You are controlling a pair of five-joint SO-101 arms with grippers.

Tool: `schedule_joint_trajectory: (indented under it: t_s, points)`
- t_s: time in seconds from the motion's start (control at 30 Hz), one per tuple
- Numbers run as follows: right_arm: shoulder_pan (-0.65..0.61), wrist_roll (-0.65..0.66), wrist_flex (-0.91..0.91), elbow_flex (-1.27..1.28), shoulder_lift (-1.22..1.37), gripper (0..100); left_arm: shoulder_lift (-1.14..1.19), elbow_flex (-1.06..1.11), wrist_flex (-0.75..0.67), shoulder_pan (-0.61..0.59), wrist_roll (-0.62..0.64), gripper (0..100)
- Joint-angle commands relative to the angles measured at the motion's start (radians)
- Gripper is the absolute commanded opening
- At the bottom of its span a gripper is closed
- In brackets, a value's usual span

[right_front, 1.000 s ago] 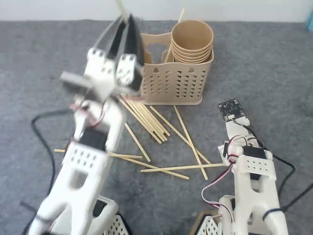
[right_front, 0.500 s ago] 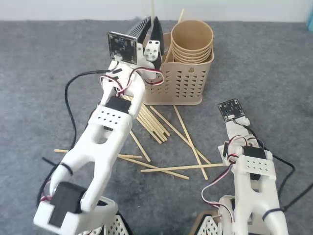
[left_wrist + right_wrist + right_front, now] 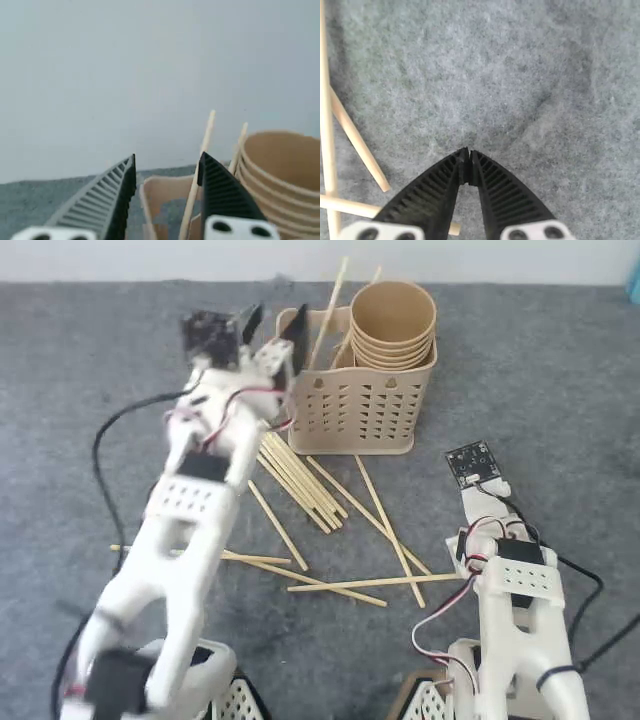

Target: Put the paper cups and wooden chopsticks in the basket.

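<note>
Several wooden chopsticks (image 3: 300,480) loose on grey mat (image 3: 560,370) before basket (image 3: 350,415); two more upright inside, beside stacked paper cups (image 3: 393,315). Left gripper (image 3: 273,328) spread wide, empty, at basket's left rim. Right gripper (image 3: 469,159) pinched closed, empty, over mat.

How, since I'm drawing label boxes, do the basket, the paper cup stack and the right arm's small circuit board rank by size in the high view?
1. basket
2. paper cup stack
3. circuit board, clearly smallest even though it likely sits nearer the camera.

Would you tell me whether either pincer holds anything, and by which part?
Nothing: the left pincer is open at the beige plastic basket; the right pincer is shut, empty, over grey carpet.
</note>
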Motion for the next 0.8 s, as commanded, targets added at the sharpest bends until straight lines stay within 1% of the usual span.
schedule_joint_trajectory:
  t_s: [0.0,0.07,0.13,0.2,0.27,0.33,0.47,0.57,0.63,0.7,0.77]
  points:
    - [0.004,0.012,-0.018,-0.009,-0.039,0.9,-0.344,0.163,0.293,-0.057,-0.002,20]
    - [0.004,0.012,-0.018,-0.009,-0.039,0.9,-0.477,0.251,0.44,-0.089,-0.002,20]
    - [0.004,0.012,-0.016,-0.009,-0.039,0.9,-0.589,0.341,0.557,-0.135,-0.002,20]
    - [0.004,0.012,-0.012,-0.009,-0.039,0.9,-0.69,0.446,0.657,-0.201,-0.002,20]
    - [0.004,0.012,-0.008,-0.009,-0.039,0.9,-0.764,0.544,0.717,-0.276,-0.002,20]
    - [-0.005,0.014,-0.002,-0.009,-0.036,1.2,-0.807,0.628,0.715,-0.342,-0.003,20]
    - [-0.071,0.028,0.027,-0.012,-0.031,1.3,-0.829,0.742,0.683,-0.46,-0.006,20]
    - [-0.09,0.035,0.03,-0.015,-0.028,1.3,-0.829,0.808,0.681,-0.485,-0.006,20]
    - [-0.128,0.038,0.048,-0.021,-0.028,1.7,-0.83,0.809,0.671,-0.489,-0.002,20]
    - [-0.18,0.048,0.127,-0.046,-0.028,4.3,-0.816,0.802,0.649,-0.519,0.0,20]
    - [-0.266,0.026,0.237,-0.107,-0.028,6.7,-0.781,0.779,0.641,-0.551,0.002,20]
